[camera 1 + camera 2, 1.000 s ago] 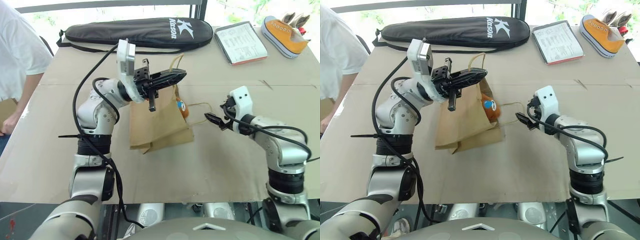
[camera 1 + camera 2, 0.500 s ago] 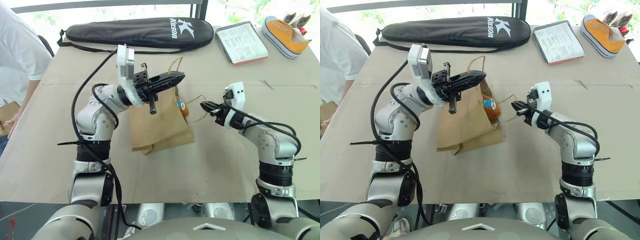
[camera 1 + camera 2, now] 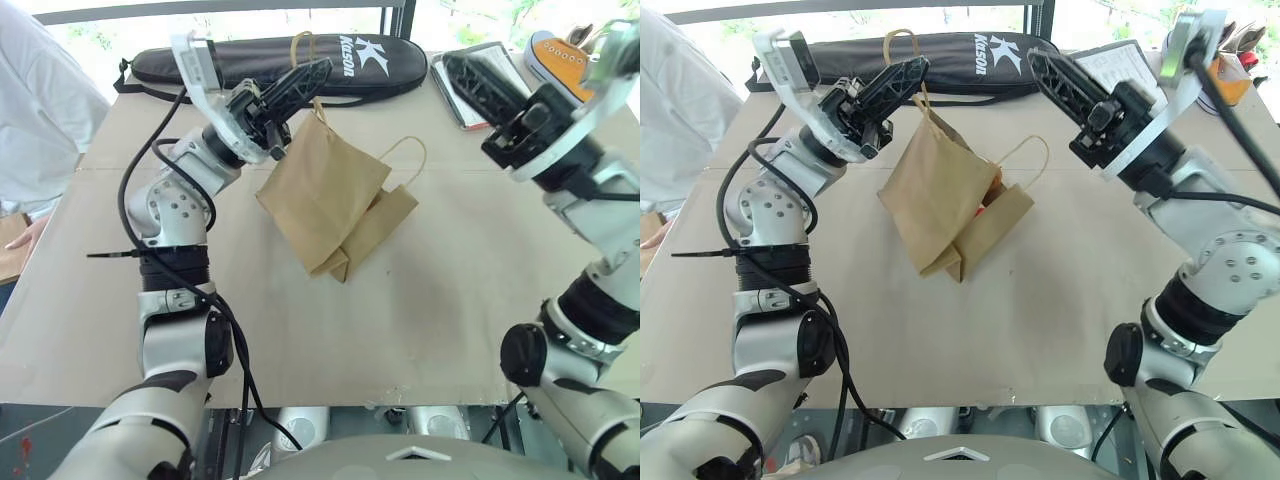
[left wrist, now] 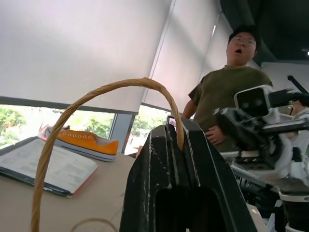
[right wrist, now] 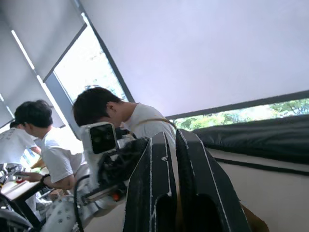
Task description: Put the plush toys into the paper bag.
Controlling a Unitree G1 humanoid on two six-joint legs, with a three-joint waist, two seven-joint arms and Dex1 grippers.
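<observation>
The paper bag (image 3: 325, 195) — plain brown kraft, creased and half collapsed — hangs tilted above the cardboard-covered surface (image 3: 450, 300), its folded bottom corner resting on that surface. One twisted tan handle (image 4: 87, 104) is pinched between the left gripper's (image 3: 908, 72) closed fingers; the other handle (image 3: 408, 160) stands free in a loop on the far side. Inside the bag's mouth a sliver of red and white shows (one of the plush toys (image 3: 985, 203), too hidden to say which). The bag's flat face is turned toward the robot.
</observation>
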